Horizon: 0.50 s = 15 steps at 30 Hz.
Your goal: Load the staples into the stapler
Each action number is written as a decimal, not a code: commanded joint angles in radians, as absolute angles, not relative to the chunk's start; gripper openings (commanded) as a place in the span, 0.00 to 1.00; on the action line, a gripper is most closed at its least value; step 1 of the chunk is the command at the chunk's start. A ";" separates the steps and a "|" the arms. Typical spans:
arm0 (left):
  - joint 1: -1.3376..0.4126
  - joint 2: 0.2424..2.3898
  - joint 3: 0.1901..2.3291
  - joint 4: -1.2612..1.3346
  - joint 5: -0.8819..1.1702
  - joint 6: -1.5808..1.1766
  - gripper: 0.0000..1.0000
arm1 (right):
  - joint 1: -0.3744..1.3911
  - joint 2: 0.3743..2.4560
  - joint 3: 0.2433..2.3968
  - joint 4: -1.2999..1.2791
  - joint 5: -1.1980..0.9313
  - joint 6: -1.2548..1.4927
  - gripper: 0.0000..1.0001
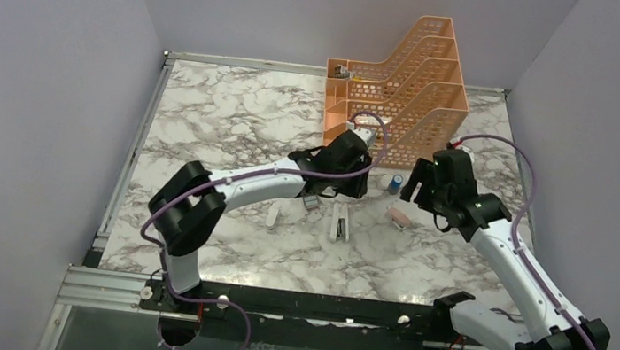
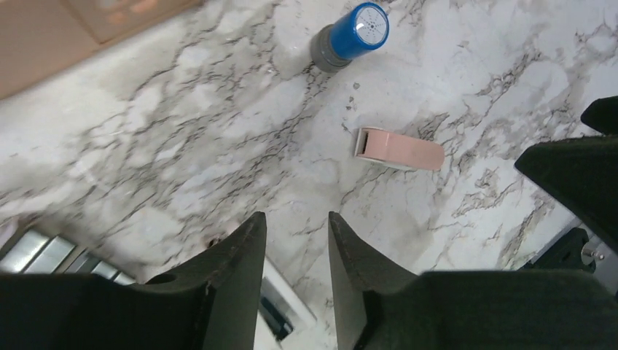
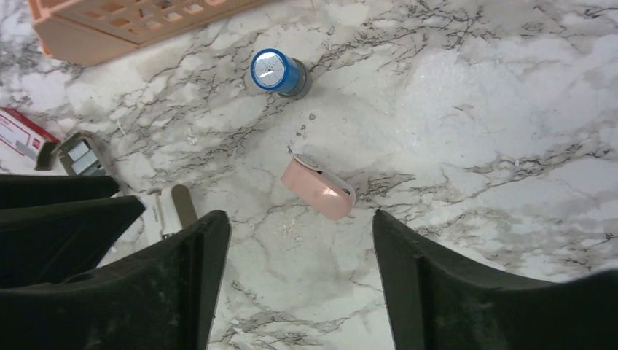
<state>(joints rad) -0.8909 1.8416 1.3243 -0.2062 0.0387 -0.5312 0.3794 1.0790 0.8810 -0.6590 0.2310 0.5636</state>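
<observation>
The white stapler (image 1: 341,223) lies on the marble table; part of it shows under my left fingers in the left wrist view (image 2: 286,305) and in the right wrist view (image 3: 170,211). The grey tray of staples (image 3: 82,156) sits beside the red box (image 3: 18,134), left of the stapler; the tray's edge also shows in the left wrist view (image 2: 44,251). My left gripper (image 2: 295,216) is open and empty, just above the stapler's far end (image 1: 333,189). My right gripper (image 3: 300,215) is wide open and empty, hovering near a small pink object (image 3: 319,188).
A blue cylinder (image 1: 395,183) stands between the grippers near the orange file rack (image 1: 401,92). The pink object (image 1: 398,214) lies right of the stapler. A white oblong piece (image 1: 273,216) lies left of it. The two grippers are close together.
</observation>
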 commanded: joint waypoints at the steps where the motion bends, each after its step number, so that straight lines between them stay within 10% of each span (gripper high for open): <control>1: -0.885 1.640 1.239 -0.283 -0.184 -0.500 0.43 | 0.376 0.989 0.924 -0.703 0.283 0.508 0.82; 7: -0.885 1.311 1.081 -0.377 -0.415 -0.474 0.87 | 0.376 0.853 1.003 -0.765 0.365 0.496 0.98; 15: -0.886 0.891 1.016 -0.548 -0.598 -0.445 0.92 | 0.376 0.672 1.068 -0.791 0.417 0.453 1.00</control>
